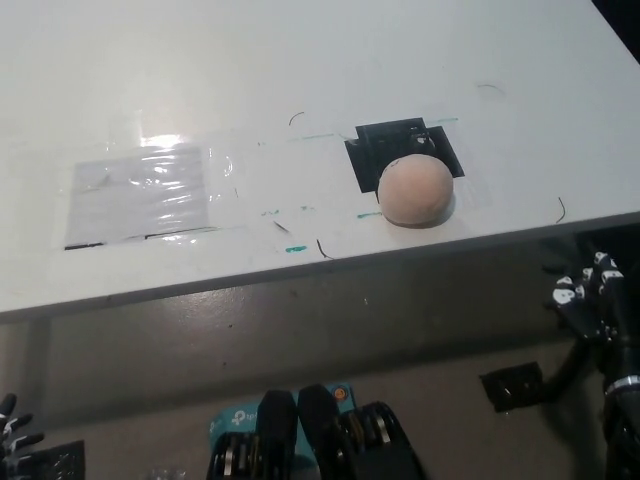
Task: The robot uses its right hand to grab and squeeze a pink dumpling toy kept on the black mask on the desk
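Note:
A round pink dumpling toy (pixel 415 190) sits on the near edge of a black mask patch (pixel 400 145) on the white desk (pixel 300 80). My black right hand (pixel 592 300) hangs below the desk's front edge at the far right, well clear of the toy, fingers loosely curled around nothing. Only the fingertips of my left hand (pixel 14 425) peek in at the bottom left corner, low beside the desk.
A shiny clear plastic sheet (pixel 140 195) is taped flat on the desk's left part. Small green tape marks and pen strokes lie near the front edge (pixel 300 262). A dark block (pixel 512 385) lies on the floor below.

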{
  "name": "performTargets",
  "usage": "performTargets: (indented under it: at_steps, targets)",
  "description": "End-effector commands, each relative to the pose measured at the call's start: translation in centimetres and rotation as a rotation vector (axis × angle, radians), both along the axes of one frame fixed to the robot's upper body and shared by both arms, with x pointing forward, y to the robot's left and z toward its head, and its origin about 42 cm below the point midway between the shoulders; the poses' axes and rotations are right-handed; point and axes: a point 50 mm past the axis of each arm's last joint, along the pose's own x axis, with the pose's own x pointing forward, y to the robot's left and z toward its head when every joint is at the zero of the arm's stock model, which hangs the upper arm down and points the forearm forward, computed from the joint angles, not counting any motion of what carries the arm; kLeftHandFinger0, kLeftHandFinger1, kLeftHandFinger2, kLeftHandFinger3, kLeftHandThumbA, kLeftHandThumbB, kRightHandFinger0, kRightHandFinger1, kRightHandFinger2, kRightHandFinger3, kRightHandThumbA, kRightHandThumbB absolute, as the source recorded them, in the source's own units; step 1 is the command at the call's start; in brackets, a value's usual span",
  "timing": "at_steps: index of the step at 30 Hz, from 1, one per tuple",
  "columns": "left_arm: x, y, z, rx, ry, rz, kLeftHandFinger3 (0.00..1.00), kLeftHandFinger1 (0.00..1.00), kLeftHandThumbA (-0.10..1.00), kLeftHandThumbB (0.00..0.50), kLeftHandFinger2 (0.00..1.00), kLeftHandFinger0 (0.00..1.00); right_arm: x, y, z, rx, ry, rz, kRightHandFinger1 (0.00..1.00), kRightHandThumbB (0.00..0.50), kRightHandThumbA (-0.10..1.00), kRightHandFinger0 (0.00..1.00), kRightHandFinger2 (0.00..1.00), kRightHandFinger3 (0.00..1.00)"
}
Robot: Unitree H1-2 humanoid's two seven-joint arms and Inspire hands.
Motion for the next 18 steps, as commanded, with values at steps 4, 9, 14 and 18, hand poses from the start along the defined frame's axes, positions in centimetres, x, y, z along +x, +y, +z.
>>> performTargets:
  at_steps: [4,9,14,18]
  targets:
    - [0.3,0.4,1.2,-0.022,-0.017,0.006,0.95,0.79,1.00,0.080,0.89,0.69,3.5,1.5,7.6,-0.068,-0.203,0.084,0.38,0.108,-0.10,0.22,0.59,0.95]
    - [0.4,0.6,1.1,0.008,-0.005,-0.011,0.98,0.81,1.00,0.114,0.91,0.71,6.2,3.1,14.3,-0.125,-0.343,0.160,0.50,0.245,0.21,0.35,0.69,0.98]
    - [0.5,0.7,1.3,0.011,-0.023,-0.022,0.97,0.81,1.00,0.089,0.90,0.70,7.6,4.1,18.3,-0.323,-0.346,0.299,0.98,0.346,0.38,0.88,1.00,1.00]
    - [0.5,0.8,1.4,-0.001,-0.019,-0.006,0.95,0.80,1.00,0.097,0.89,0.72,9.0,5.8,18.4,-0.424,-0.309,0.349,1.00,0.494,0.53,1.00,1.00,1.00]
